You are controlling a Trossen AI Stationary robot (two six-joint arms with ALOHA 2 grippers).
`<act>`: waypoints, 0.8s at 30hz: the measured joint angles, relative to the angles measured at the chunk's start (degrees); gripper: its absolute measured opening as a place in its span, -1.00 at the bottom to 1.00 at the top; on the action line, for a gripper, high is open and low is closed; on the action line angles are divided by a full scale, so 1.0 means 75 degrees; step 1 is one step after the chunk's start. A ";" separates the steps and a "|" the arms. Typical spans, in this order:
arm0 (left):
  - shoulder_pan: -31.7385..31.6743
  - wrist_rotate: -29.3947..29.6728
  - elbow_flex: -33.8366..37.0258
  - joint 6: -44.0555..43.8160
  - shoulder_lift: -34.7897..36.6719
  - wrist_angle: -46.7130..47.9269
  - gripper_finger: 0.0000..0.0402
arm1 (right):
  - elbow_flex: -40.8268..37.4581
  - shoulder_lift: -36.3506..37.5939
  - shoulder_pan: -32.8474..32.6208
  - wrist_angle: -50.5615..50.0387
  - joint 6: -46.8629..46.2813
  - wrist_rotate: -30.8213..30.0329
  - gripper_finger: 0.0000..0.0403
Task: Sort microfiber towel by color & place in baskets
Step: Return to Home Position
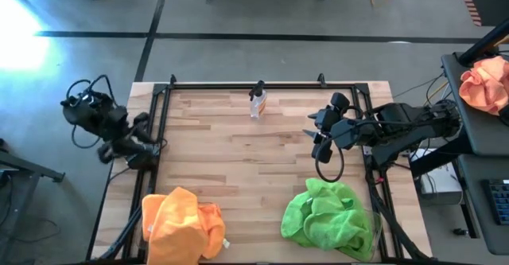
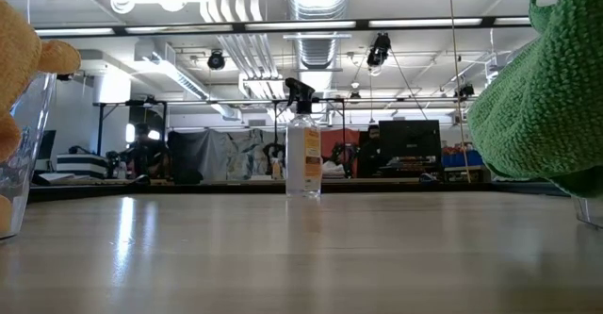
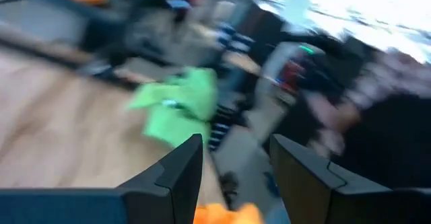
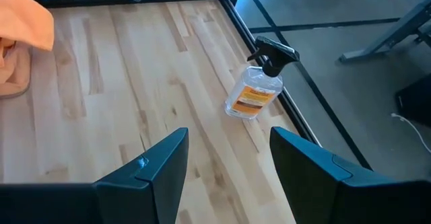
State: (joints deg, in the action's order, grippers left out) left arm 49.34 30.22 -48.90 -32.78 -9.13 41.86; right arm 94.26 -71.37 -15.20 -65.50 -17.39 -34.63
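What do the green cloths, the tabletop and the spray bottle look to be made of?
Green cloths: fuzzy looped pile, matte, likely microfiber. Tabletop: pale wood strips with visible grain, smooth finish with slight sheen. Spray bottle: clear, probably plastic, since the table shows through; black trigger head.

The table (image 1: 238, 150) is pale wood planking, smooth, with a low sheen that mirrors the ceiling lights in the low view. The border rail (image 1: 246, 84) is dark matt metal. The green microfiber towel (image 1: 326, 216) and the orange microfiber towel (image 1: 181, 221) are soft cloth with a fuzzy, matt pile. The basket (image 2: 24, 154) is clear, glossy plastic. The spray bottle (image 1: 257, 103) is clear plastic with a dark trigger head and a printed label. On the right gripper (image 4: 229, 143), the fingers (image 4: 153, 169) look like dark, smooth, matt plastic.
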 joint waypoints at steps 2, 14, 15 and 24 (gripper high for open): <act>0.0001 -0.0873 0.0170 0.0886 0.0047 -0.0663 -0.21 | 0.0000 0.0000 0.0000 -0.0011 0.0000 0.0009 0.02; 0.0001 -0.2922 0.1661 0.2780 0.1212 -0.2467 -0.21 | 0.0000 0.0000 0.0000 -0.0034 0.0000 0.0012 0.02; 0.0001 -0.3017 0.1731 0.2847 0.1180 -0.2531 -0.21 | 0.0000 -0.0003 0.0000 -0.0031 0.0000 0.0012 0.02; 0.0015 -0.3771 0.2511 0.3169 0.1218 -0.3566 -0.21 | -0.0106 -0.0006 0.0000 -0.0036 -0.0002 0.0012 0.02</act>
State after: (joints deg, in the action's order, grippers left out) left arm 49.45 1.94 -30.06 -9.02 0.01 15.11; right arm 93.47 -71.42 -15.20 -65.77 -17.40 -34.54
